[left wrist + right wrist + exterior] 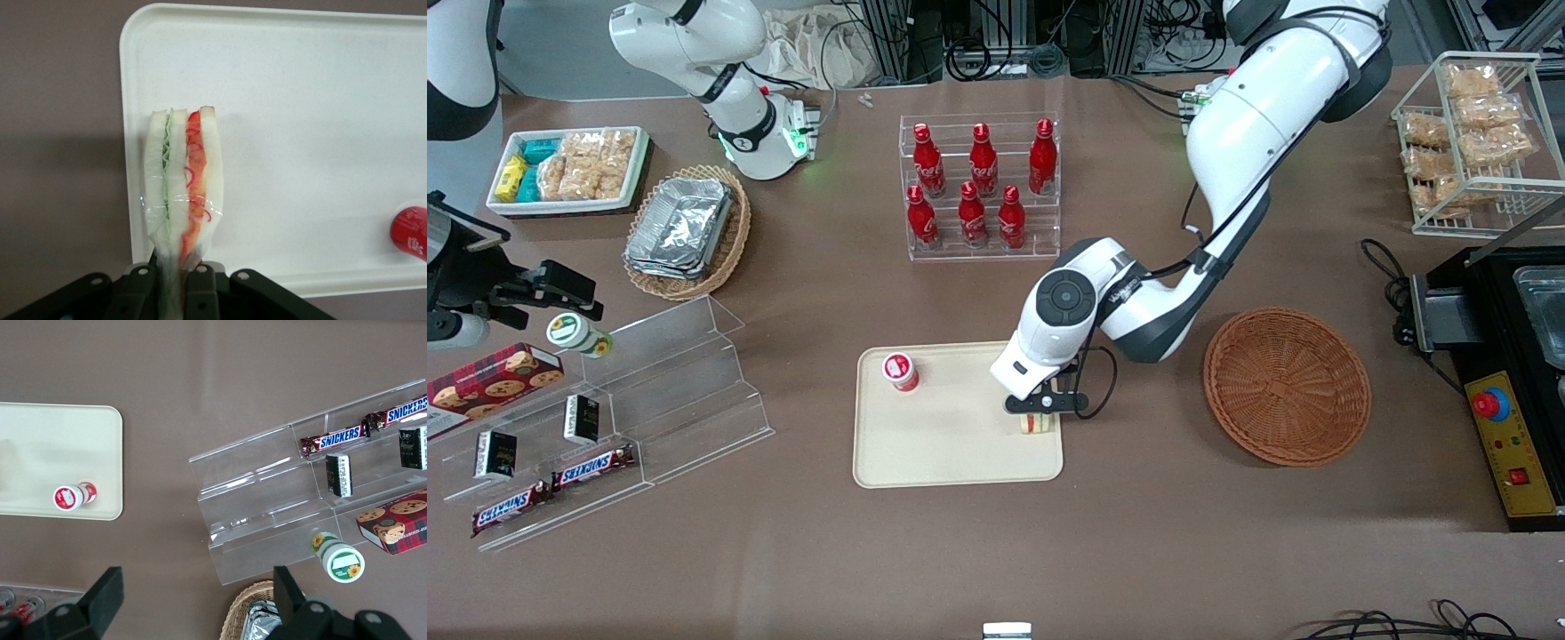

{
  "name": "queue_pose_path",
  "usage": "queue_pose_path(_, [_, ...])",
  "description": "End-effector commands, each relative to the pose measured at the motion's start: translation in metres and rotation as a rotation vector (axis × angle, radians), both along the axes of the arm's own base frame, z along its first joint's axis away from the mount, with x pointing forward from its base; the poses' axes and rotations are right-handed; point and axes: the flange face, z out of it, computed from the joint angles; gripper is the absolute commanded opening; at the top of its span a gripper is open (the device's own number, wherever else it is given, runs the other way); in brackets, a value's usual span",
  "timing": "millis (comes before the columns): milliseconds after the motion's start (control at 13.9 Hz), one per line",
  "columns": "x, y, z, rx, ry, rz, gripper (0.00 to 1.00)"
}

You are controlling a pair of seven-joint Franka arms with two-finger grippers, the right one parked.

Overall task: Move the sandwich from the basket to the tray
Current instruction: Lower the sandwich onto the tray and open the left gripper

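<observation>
Gripper [1040, 411] over tray [951, 444], jaws closed on sandwich [181, 193]: wedge pinched upright between both fingers [203, 283], its body extended out past their tips. Basket [1287, 385] well apart, toward working arm's end.

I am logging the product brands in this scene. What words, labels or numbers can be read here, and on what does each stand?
"SNICKERS" on two candy bars lying on the clear stepped rack.
Red bottles: white script, too blurred to read.
Red-capped cup on the tray: label unreadable.
Green-lidded cup, cookie box, black packs: print too small.
The sandwich, held by the gripper over the tray, carries no text.
</observation>
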Motion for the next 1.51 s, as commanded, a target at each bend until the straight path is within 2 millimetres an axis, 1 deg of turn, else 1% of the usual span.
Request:
queue_pose_path(0, [0.006, -0.004, -0.005, 0.025, -0.053, -0.003, 0.03])
queue_pose_path(72, [0.006, -0.004, -0.007, 0.029, -0.056, -0.005, 0.06])
queue_pose_path(144, [0.006, -0.003, -0.012, 0.031, -0.050, -0.006, 0.15])
queue_pose_path(216, [0.006, -0.002, -0.014, 0.033, -0.048, -0.010, 0.26])
queue_pose_path(360, [0.008, -0.001, -0.013, 0.032, -0.050, -0.009, 0.71])
queue_pose_path(432, [0.008, -0.001, -0.012, 0.032, -0.052, -0.012, 0.99])
queue_pose_path(576, [0.009, 0.000, -0.009, 0.031, -0.054, -0.006, 0.99])
queue_pose_path(720, [0.014, 0.005, 0.000, 0.031, -0.061, 0.010, 0.99])
queue_pose_path(792, [0.017, 0.008, 0.015, 0.023, -0.072, 0.022, 0.99])
queue_pose_path(936, [0.034, 0.042, 0.038, 0.073, -0.053, 0.064, 0.99])
queue_pose_path(1080, [0.031, 0.065, 0.068, 0.176, -0.014, 0.075, 0.99])
queue_pose_path(1152, [0.033, 0.084, 0.078, 0.235, 0.014, 0.078, 0.98])
queue_pose_path(1224, [0.044, 0.118, 0.088, 0.269, 0.050, 0.100, 0.98])
queue_pose_path(1296, [0.052, 0.144, 0.103, 0.277, 0.059, 0.082, 0.98])
queue_pose_path(1368, [0.057, 0.165, 0.126, 0.266, 0.048, 0.056, 0.98])
queue_pose_path(1440, [0.060, 0.191, 0.145, 0.238, 0.055, 0.067, 0.98])
